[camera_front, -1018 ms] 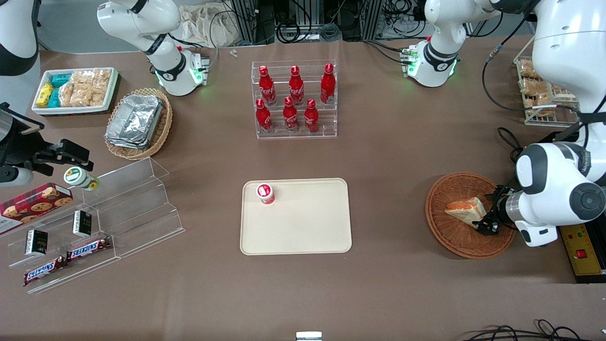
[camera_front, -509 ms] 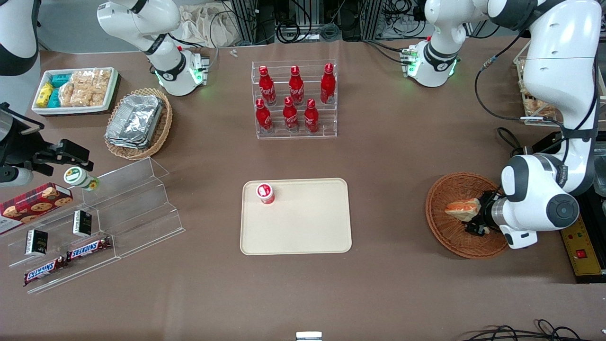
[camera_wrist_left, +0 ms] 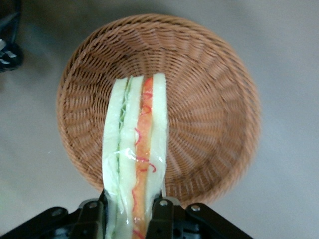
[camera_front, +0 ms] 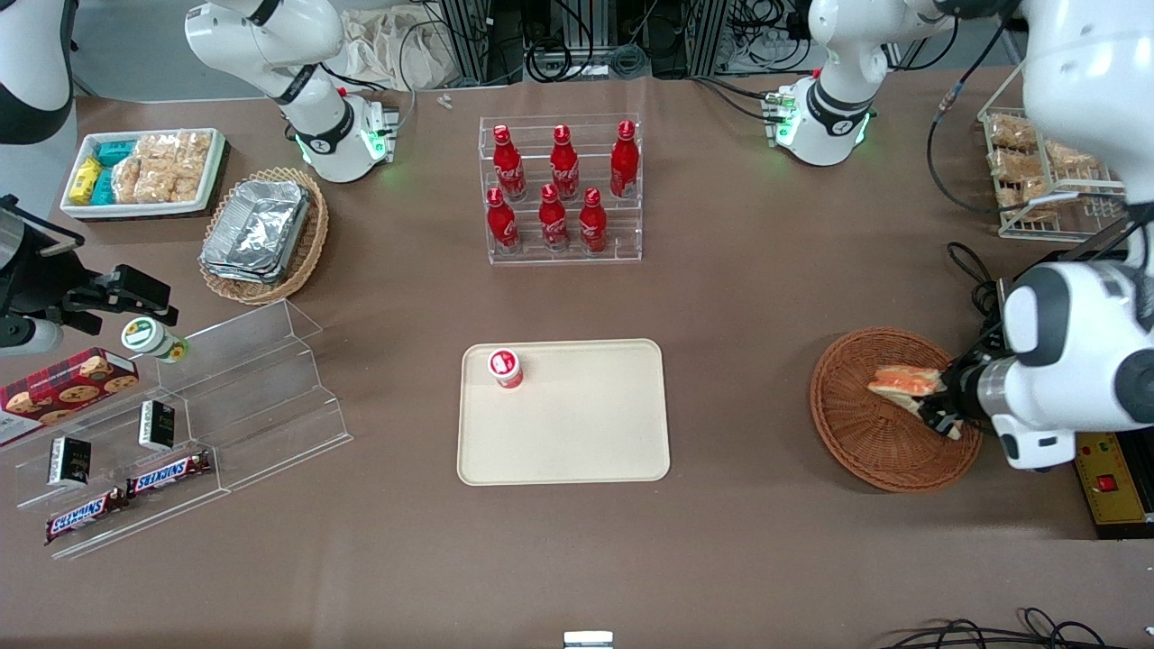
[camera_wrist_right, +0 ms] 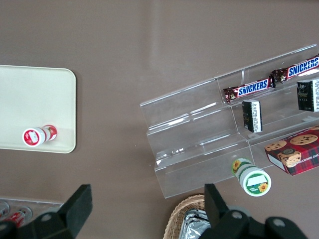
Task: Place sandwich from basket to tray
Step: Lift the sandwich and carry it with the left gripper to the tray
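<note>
the gripper [camera_wrist_left: 133, 219] is clamped on the sandwich [camera_wrist_left: 135, 162], which hangs above the basket [camera_wrist_left: 209, 114], apparently clear of the weave. toward the middle of the table lies the tray [camera_front: 577, 433] with a small red bottle [camera_front: 506, 368] standing near one corner.

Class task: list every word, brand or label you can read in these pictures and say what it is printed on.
"SNICKERS": two bars on the clear stand.
Red bottles: script too small to read.
Sandwich, held over the basket by the left gripper: no text.
</note>
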